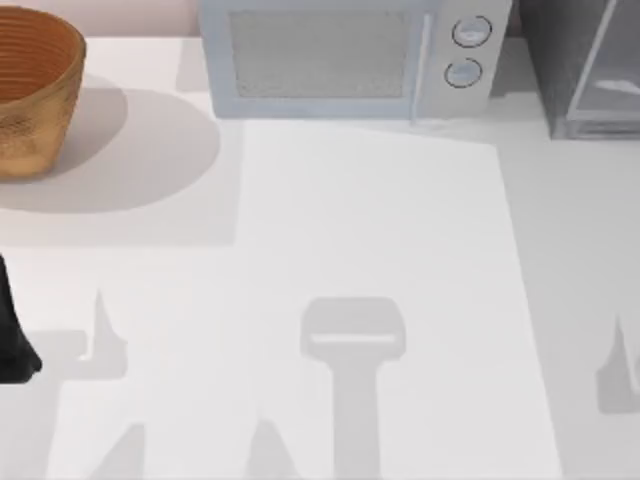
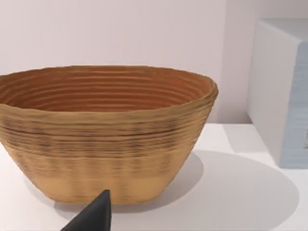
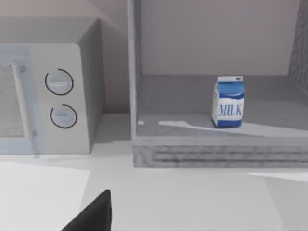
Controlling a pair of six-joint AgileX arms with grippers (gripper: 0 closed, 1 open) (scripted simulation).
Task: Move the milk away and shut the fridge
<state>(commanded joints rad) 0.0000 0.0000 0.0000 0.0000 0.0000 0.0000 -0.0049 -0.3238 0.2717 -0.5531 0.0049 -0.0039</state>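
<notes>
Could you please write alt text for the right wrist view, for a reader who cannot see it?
A small blue and white milk carton stands upright inside the open fridge, on its grey floor. A light grey microwave with two round knobs stands beside the fridge on the white table.

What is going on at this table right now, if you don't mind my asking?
Nothing is being handled yet. The milk stands upright inside the open fridge, which sits at the table's far right beside the microwave. The left arm is at the table's left edge, its wrist camera facing a woven basket. The right wrist camera faces the fridge's interior and the carton, so both steps of the job remain undone.
</notes>
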